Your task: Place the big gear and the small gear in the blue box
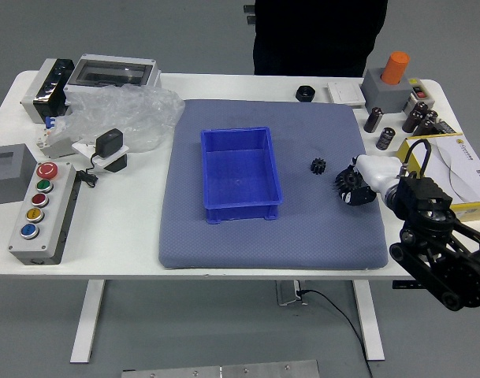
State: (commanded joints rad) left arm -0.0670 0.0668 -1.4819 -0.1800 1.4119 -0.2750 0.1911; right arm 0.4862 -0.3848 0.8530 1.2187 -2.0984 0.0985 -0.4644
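in the head view, right of centre, the right hand (379, 172) is at the big gear (345, 180); whether it is open or closed on it, i cannot tell. the gear looks stiff and fairly light, best held by its toothed edge. the small gear (318, 166) lies to its upper left, near the path to the blue box (241, 213) at centre, whose wall must be cleared too. a person (317, 39) stands top right.

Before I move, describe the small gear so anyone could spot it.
On the white table, a grey-blue mat holds the blue box. To its right lies the small gear, a black toothed disc. It sits uncovered, while the larger gear farther right is partly hidden by the right hand.
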